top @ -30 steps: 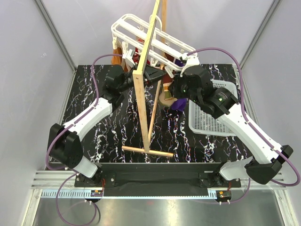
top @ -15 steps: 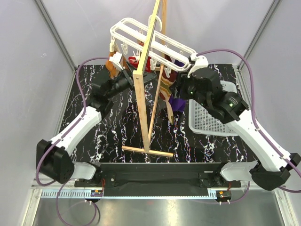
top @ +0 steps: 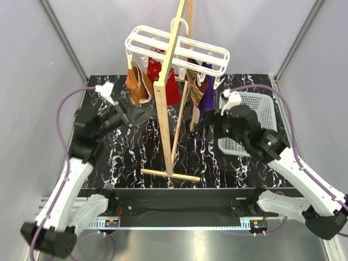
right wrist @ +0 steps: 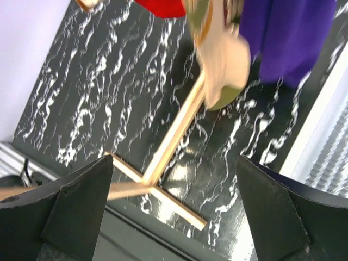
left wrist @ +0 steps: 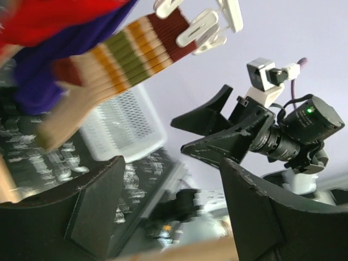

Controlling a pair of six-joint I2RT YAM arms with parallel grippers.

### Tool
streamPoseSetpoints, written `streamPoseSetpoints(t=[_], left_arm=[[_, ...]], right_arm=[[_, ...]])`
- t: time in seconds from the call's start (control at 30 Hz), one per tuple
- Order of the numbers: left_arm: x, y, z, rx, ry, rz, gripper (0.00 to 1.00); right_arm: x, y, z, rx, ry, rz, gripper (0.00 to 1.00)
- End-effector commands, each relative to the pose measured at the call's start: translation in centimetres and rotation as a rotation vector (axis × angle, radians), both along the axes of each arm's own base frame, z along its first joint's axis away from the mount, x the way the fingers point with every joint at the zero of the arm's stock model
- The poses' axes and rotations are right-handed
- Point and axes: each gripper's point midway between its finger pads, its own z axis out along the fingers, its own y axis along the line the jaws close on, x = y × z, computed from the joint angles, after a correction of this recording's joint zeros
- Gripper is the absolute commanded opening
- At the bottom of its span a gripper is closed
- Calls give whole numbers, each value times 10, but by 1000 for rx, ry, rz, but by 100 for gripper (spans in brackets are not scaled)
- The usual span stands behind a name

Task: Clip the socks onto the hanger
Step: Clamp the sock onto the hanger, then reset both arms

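The white hanger (top: 176, 49) is hung by its hook at the top of a tall wooden stand (top: 165, 103); it is seen level, high over the black table (top: 130, 155). Four socks are hung under its bars: a brown sock (top: 137, 84) on the left, a red sock (top: 174, 91) just beside the wooden post, then a striped sock (top: 194, 87) and a purple sock (top: 208, 95) on the right. In the left wrist view the top of the striped sock (left wrist: 130, 51) is held by a white peg (left wrist: 204, 27).

The left gripper (top: 142, 115) is held on the left of the stand, away from the socks; its fingers (left wrist: 98, 206) are spread wide apart and nothing is held between them. The right gripper (top: 205, 126) is held below the purple sock and near a white basket (top: 255, 109); its fingers (right wrist: 76, 212) are also spread wide, and only the table and the foot of the stand (right wrist: 157, 179) are seen between them. No sock is touched by either gripper. The toe of the striped sock (right wrist: 225, 65) and the purple sock (right wrist: 288, 38) are seen blurred above the right gripper.
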Motion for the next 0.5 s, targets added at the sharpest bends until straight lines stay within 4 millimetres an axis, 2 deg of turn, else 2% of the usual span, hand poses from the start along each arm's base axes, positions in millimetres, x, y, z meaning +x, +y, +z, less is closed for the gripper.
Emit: streamPoseSetpoints(t=[0.0,0.03,0.1,0.13,0.17,0.2,0.23,0.27,0.3,0.33,0.37,0.4,0.43,0.47], left_arm=[[-19,30,-30,168,-38,118,76],[-29,36,-42,184,-47,140,76],[-35,43,-58,193,-49,167,78],[-45,45,-75,181,-42,168,78],[-48,45,-74,133,-56,175,78],[-62,47,-67,85,-116,177,79],[-63,46,-98,66,-67,177,79],[-67,47,-92,-12,-98,180,80],[-79,52,-86,-63,-167,197,81],[-77,51,-115,-74,-125,199,81],[-80,53,-120,-109,-118,206,81],[-91,56,-114,-144,-189,205,82],[-90,55,-133,-148,-158,204,82],[-92,56,-139,-171,-142,200,83]], right_arm=[[-11,3,-2,142,-43,20,100],[-13,1,-8,159,-53,11,100],[-17,-7,-28,228,-93,-21,100],[-19,-10,-35,258,-108,-33,100],[-24,-14,-51,321,-137,-38,100],[-27,-15,-59,351,-151,-33,100],[-31,-17,-67,377,-166,-33,100],[-38,-25,-84,419,-173,-49,100],[-39,-32,-82,464,-204,-75,100],[-43,-37,-86,491,-216,-87,100],[-52,-46,-90,550,-249,-90,100],[-56,-52,-91,580,-268,-97,100],[-60,-57,-94,608,-281,-105,100],[-60,-59,-111,585,-230,-126,100]])
